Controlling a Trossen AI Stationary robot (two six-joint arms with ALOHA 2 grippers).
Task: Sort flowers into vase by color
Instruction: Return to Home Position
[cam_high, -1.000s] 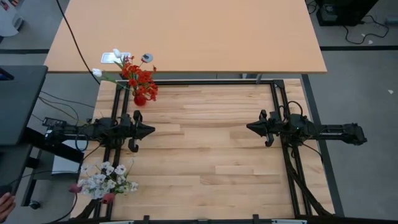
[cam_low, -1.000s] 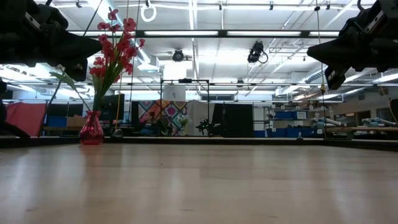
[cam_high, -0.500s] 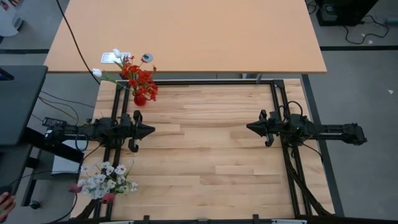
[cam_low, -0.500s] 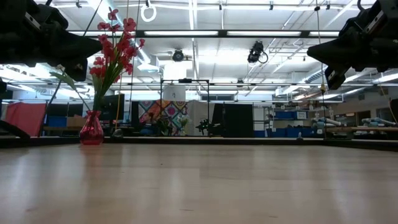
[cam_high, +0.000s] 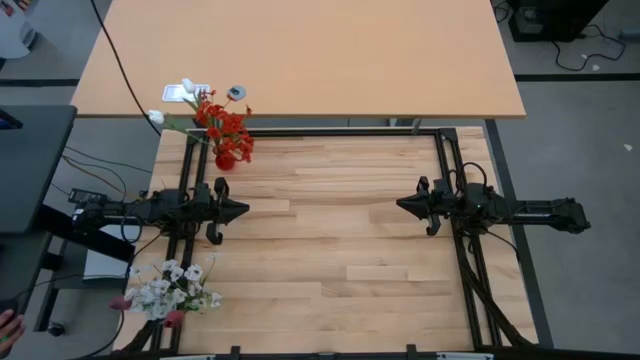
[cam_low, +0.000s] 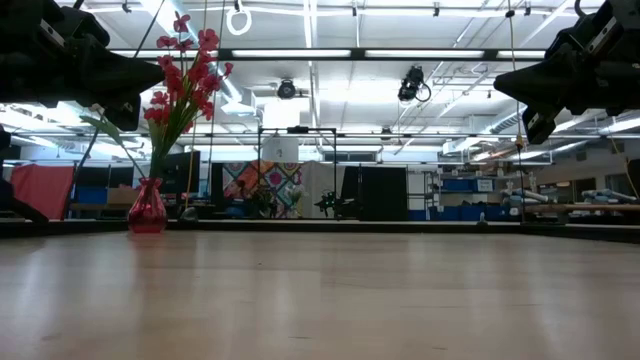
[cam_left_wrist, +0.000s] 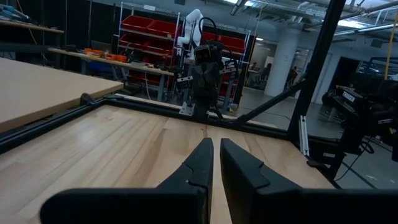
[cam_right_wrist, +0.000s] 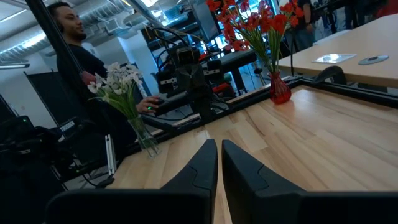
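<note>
High view shows the left gripper (cam_high: 238, 210) and right gripper (cam_high: 403, 205) with fingers pressed together and empty, while red flowers (cam_high: 222, 125) and white flowers (cam_high: 175, 288) stand in vases either side of the left fingers, where a wide arm swing could topple either.

Nothing legible in any of the four views except the brand TROSSEN on an arm in the wrist views: no other words, brands, numbers or signs. Bright patterned panel (cam_low: 262, 186) at the middle of the low view, only coloured shapes, no letters made out. White card (cam_high: 192, 92) on the tan table (cam_high: 320, 50), upper left of the high view, too small to read.
</note>
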